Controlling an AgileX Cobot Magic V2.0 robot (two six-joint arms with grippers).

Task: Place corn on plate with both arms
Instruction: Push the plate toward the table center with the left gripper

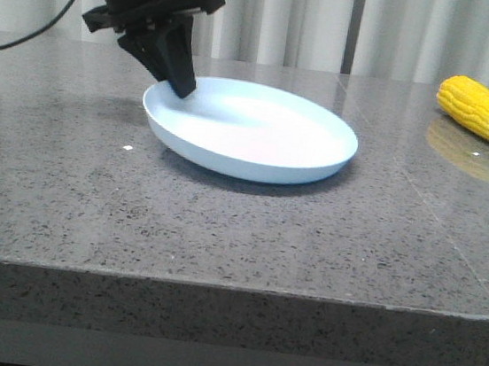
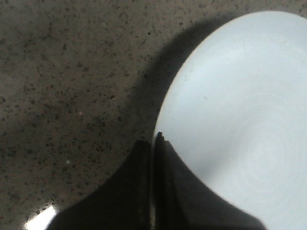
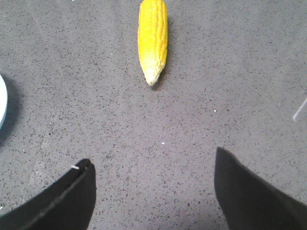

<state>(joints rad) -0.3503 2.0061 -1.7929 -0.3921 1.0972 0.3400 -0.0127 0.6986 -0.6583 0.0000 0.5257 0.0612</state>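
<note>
Left claw pinched on plate rim, corn lying far right, right claw spread wide over bare stone.

The plate point(image 1: 251, 130) sits mid-table, well back from the front edge, open counter all round it; the corn point(image 1: 483, 109) lies well apart near the table's right edge, pale tip pointing right. Left gripper point(image 2: 154, 143) has its jaws pressed together on the plate's left rim, looks like a firm pinch, though the contact is dark. Right gripper point(image 3: 153, 177) is wide apart, holding nothing, corn ahead of it. Speckled grey stone table point(image 1: 221, 225), pale curtains point(image 1: 379, 30) behind.
</note>
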